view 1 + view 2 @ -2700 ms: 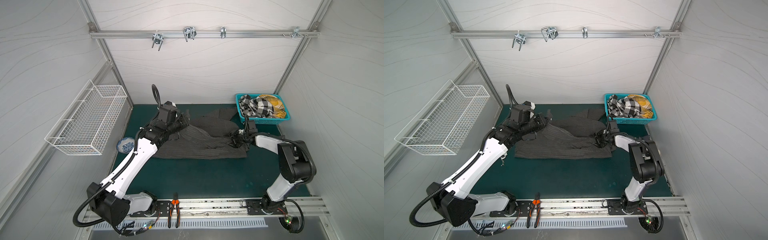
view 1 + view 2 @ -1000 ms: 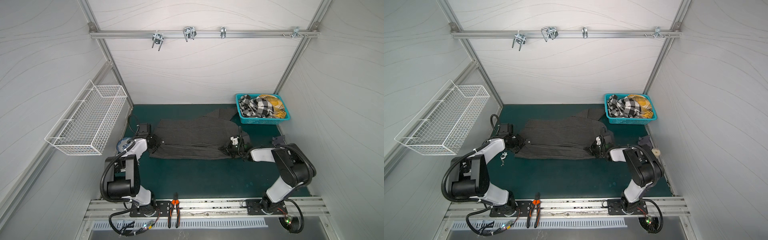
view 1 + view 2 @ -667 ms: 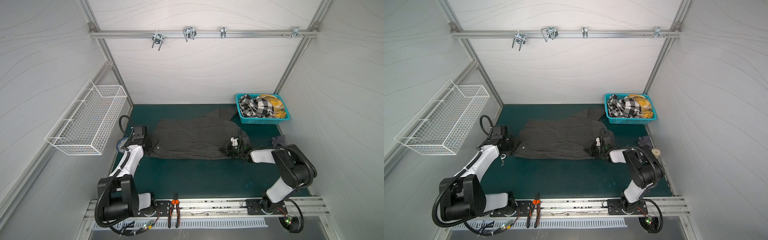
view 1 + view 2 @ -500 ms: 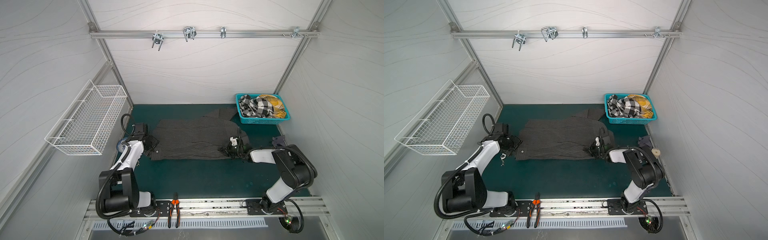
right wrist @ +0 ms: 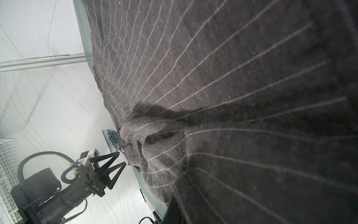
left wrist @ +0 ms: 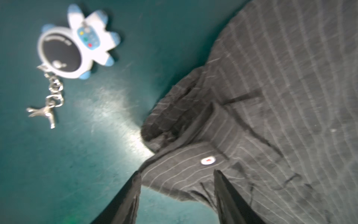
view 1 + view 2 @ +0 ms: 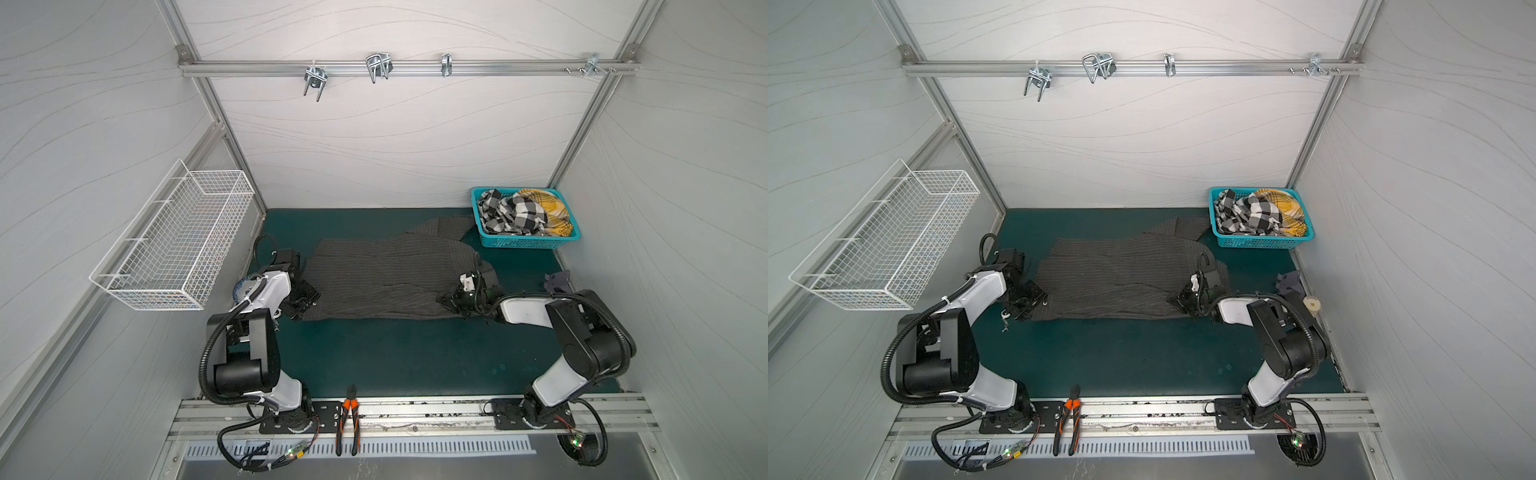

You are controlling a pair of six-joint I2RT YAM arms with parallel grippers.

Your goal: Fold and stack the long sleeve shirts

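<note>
A dark charcoal pinstriped long sleeve shirt (image 7: 386, 282) (image 7: 1121, 282) lies spread flat on the green mat in both top views. My left gripper (image 7: 305, 301) (image 6: 177, 172) is open at the shirt's near left corner. That corner, with a white button (image 6: 208, 160), lies between the two fingers without being pinched. My right gripper (image 7: 446, 300) is shut on the shirt's near right corner. In the right wrist view the cloth (image 5: 232, 97) drapes over the jaws and hides them, and the left gripper (image 5: 121, 158) shows open beyond the cloth.
A teal basket (image 7: 519, 242) of checked and yellow cloths stands at the back right. A white wire basket (image 7: 174, 245) hangs on the left wall. An astronaut keychain (image 6: 77, 50) and a blue-patterned bowl (image 5: 112, 138) lie left of the shirt. Pliers (image 7: 348, 419) rest on the front rail.
My left gripper has opened and let go of the shirt's left edge, moving well down and across to the near corner. The right gripper has shut and shifted a little.
</note>
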